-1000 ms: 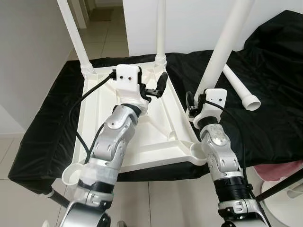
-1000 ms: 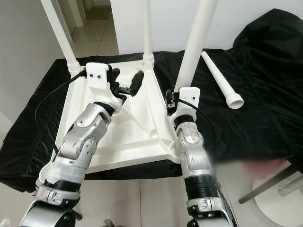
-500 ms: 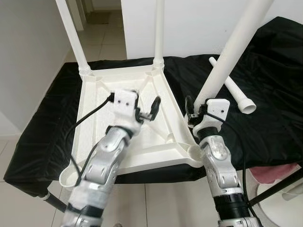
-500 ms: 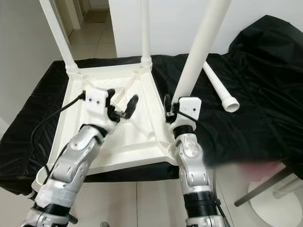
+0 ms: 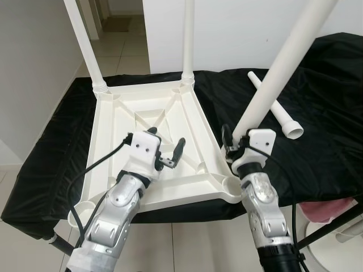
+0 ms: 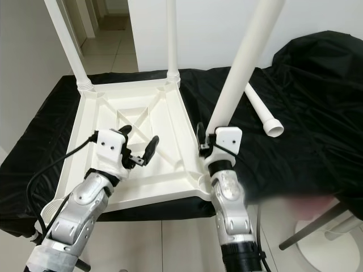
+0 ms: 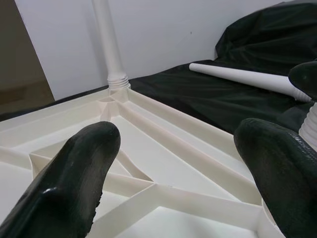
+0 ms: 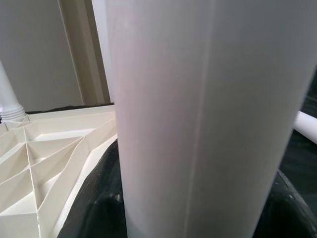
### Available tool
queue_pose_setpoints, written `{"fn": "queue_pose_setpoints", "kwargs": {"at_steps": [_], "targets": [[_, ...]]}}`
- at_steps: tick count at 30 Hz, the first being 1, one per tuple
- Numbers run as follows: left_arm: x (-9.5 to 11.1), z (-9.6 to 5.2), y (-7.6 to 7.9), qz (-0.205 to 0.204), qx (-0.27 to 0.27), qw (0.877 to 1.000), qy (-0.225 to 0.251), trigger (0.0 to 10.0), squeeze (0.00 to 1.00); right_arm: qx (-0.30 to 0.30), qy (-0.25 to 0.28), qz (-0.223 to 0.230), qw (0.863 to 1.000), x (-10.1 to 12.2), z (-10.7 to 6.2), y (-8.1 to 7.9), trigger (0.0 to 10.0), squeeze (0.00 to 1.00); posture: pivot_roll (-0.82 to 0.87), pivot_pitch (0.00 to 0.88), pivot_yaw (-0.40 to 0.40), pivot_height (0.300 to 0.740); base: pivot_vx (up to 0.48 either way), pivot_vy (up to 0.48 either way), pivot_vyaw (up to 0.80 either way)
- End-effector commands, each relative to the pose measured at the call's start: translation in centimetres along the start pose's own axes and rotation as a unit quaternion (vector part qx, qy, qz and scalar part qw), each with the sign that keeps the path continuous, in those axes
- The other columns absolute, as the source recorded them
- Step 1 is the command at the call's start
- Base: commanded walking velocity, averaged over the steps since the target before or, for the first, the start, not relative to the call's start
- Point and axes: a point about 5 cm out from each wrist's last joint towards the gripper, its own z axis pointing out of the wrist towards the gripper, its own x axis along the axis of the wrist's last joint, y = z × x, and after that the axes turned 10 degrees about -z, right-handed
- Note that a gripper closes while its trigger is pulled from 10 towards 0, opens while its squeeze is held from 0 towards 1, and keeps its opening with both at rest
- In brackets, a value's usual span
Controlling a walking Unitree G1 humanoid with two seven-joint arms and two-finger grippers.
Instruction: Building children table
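We are gripping the tilted leg (image 5: 271, 85) low in our right hand (image 5: 237, 145), just above the tabletop's (image 5: 125, 124) near corner socket (image 5: 233, 184), and should stand it upright before pressing down, our left hand (image 5: 164, 153) hovering spread over the ribs.

Ahead of the left gripper (image 5: 168, 152), whose fingers stand spread, the ribbed underside of the tabletop (image 5: 122, 119) lies bare up to the two upright legs (image 5: 85, 42) at its far corners. The right gripper (image 5: 233, 141) has a tilted leg (image 5: 281, 68) filling the space between its fingers (nothing passes there). Beyond it, a loose leg (image 5: 272, 105) lies on the black cloth (image 5: 329, 130).
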Motion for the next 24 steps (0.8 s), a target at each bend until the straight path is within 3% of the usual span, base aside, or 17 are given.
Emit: {"fn": "queue_pose_setpoints", "kwargs": {"at_steps": [1, 7, 9, 24], "targets": [[-0.6, -1.1, 1.1, 0.024, -0.093, 0.995, -0.020, 10.0, 0.00, 0.012, -0.002, 0.000, 1.000, -0.1, -0.5, -0.3, 10.0, 0.00, -0.03, 0.000, 0.039, 0.740, 0.000, 0.000, 0.00], [-1.5, -2.2, 1.8, 0.058, -0.140, 0.988, -0.043, 10.0, 0.00, 0.015, -0.007, -0.009, 1.000, -0.3, -0.7, -0.1, 10.0, 0.00, -0.03, 0.000, 0.037, 0.740, 0.000, 0.000, 0.00], [-2.6, -2.7, 2.0, 0.083, -0.163, 0.980, -0.075, 10.0, 0.00, 0.015, -0.008, -0.017, 1.000, -0.4, -0.5, 0.0, 10.0, 0.00, -0.03, 0.000, 0.038, 0.740, 0.000, 0.000, 0.00], [-4.1, -3.6, 2.5, 0.115, -0.213, 0.963, -0.118, 10.0, 0.00, 0.008, -0.003, -0.025, 1.000, -0.2, -0.2, 0.4, 10.0, 0.00, -0.03, 0.000, 0.038, 0.740, 0.000, 0.000, 0.00]]}}
